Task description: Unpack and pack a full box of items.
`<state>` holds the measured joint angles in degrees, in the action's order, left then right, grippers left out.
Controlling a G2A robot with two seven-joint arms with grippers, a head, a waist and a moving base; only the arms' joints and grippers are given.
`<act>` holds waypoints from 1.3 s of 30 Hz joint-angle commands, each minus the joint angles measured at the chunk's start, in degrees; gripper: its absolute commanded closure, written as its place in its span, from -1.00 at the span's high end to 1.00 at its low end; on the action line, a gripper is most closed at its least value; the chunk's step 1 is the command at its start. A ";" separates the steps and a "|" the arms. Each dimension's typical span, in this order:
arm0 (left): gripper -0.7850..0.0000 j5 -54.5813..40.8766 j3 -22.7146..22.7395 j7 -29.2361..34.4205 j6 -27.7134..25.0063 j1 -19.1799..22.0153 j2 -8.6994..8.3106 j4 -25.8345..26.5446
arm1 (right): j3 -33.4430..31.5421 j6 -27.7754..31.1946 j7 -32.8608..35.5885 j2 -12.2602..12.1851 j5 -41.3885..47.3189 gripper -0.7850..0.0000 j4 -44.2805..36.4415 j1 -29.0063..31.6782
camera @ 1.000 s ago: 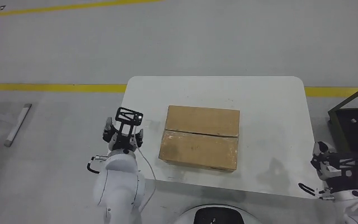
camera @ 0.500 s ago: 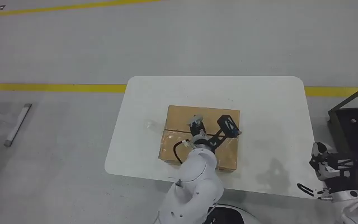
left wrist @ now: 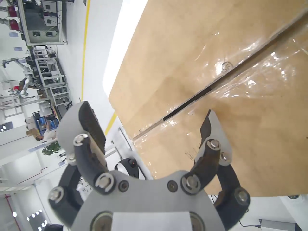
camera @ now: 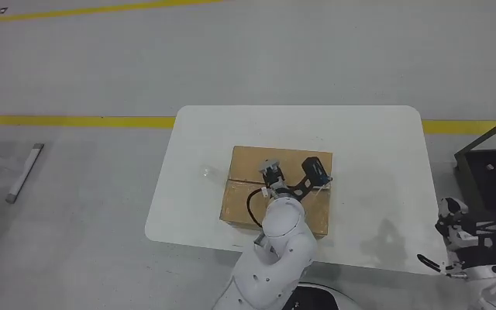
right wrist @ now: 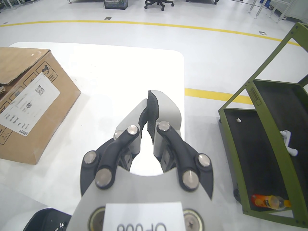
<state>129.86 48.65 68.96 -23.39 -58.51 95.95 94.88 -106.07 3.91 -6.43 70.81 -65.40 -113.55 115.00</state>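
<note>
A closed brown cardboard box (camera: 249, 164) lies at the middle of the white table (camera: 372, 139), its two top flaps meeting at a taped seam (left wrist: 192, 98). My left gripper (camera: 293, 172) hovers open just above the box top near the seam, with nothing between its fingers (left wrist: 91, 121). In the left wrist view the box (left wrist: 192, 37) spreads out close under the left gripper (left wrist: 149, 118). My right gripper (right wrist: 151, 102) is shut and empty, off the table's right front corner (camera: 456, 223). The right wrist view has the box (right wrist: 24, 78) farther off, a printed label on its side.
A green cart (right wrist: 262, 131) stands on the floor to the right of the table (right wrist: 120, 73), holding an orange bottle (right wrist: 269, 200) and a small white object (right wrist: 287, 141). The cart (camera: 477, 167) is near the table's right edge. Bare table surrounds the box.
My left arm has swung from the table's left edge to above the box, its gripper staying open. The right gripper has stayed about where it was.
</note>
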 commanded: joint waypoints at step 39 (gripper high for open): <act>-1.00 5.49 -2.88 0.10 -0.95 -2.06 3.44 -3.01 | -0.47 0.55 0.54 1.01 -1.13 -1.00 0.66 -1.00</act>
<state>135.43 46.13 68.61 -24.10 -60.33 99.26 91.41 -106.55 4.47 -5.86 71.81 -66.52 -112.87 113.97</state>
